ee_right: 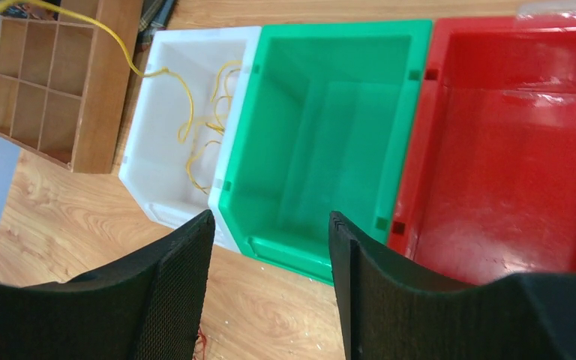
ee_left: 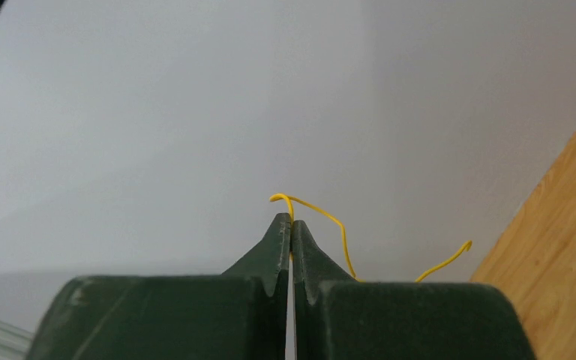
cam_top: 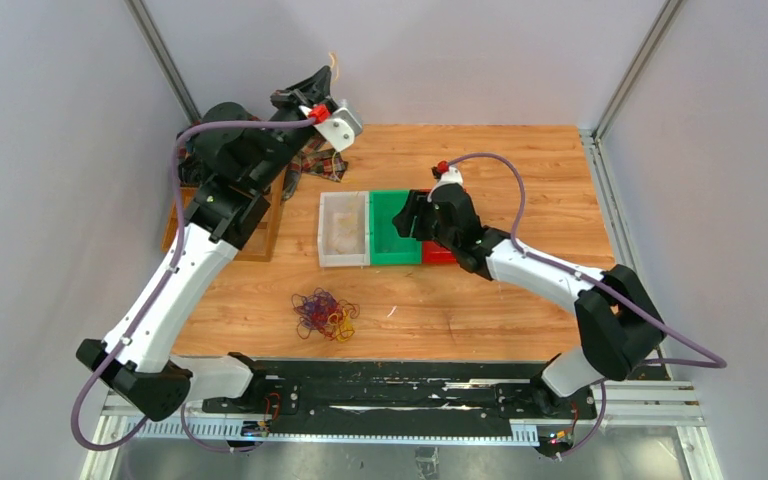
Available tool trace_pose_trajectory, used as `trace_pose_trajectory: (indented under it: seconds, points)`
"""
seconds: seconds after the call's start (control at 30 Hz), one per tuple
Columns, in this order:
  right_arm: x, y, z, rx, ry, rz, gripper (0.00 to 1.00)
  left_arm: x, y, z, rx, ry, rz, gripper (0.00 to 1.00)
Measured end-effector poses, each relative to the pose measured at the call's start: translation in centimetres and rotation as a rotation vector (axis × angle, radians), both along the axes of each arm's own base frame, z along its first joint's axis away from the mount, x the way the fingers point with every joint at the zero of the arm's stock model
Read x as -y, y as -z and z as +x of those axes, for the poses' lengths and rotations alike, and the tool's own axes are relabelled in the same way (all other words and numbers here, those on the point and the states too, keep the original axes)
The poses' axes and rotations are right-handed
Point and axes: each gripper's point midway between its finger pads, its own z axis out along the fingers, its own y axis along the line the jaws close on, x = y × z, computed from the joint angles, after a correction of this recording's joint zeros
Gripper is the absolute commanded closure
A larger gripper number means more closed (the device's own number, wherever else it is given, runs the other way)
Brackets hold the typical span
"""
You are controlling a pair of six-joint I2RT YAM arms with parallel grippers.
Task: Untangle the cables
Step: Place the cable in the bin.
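Note:
The cables lie as a small clump of yellow, dark red and purple loops on the wooden table, near the front. My left gripper is raised high at the back left, shut on one yellow wire that curls out past its fingertips. In the right wrist view a long yellow wire runs from the upper left down into the white bin, where more yellow wires lie. My right gripper hovers open over the front rim of the green bin, nothing between its fingers.
White bin, green bin and red bin stand side by side mid-table. A wooden compartment tray sits left of them, partly under my left arm. Dark striped items lie at the back.

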Motion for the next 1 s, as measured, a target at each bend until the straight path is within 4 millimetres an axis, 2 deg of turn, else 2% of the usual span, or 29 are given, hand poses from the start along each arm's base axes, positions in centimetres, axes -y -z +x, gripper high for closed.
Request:
trace_pose_trajectory:
  seconds: [0.23, 0.47, 0.57, 0.73, 0.87, 1.0]
  points:
    - [2.0, 0.2, -1.3, 0.001, 0.031, 0.006, 0.43, 0.7, 6.5, 2.7, -0.091, -0.047, 0.117, 0.99]
    - [2.5, -0.3, -1.8, 0.012, 0.041, 0.025, 0.44, 0.5, 10.2, 3.7, -0.181, -0.083, 0.164, 0.99]
    - [2.8, -0.2, -2.1, 0.014, 0.042, 0.027, 0.44, 0.5, 12.5, 4.3, -0.261, -0.098, 0.173, 1.0]
    - [3.2, -0.5, -2.5, 0.023, 0.045, 0.032, 0.44, 0.6, 18.3, 5.4, -0.419, -0.126, 0.227, 0.99]
    - [3.4, -0.9, -2.7, 0.035, 0.051, 0.039, 0.44, 0.2, 24.5, 6.0, -0.543, -0.163, 0.317, 1.0]
    - [3.6, -0.9, -2.7, 0.037, 0.053, 0.039, 0.44, 0.2, 28.8, 6.4, -0.641, -0.174, 0.382, 1.0]
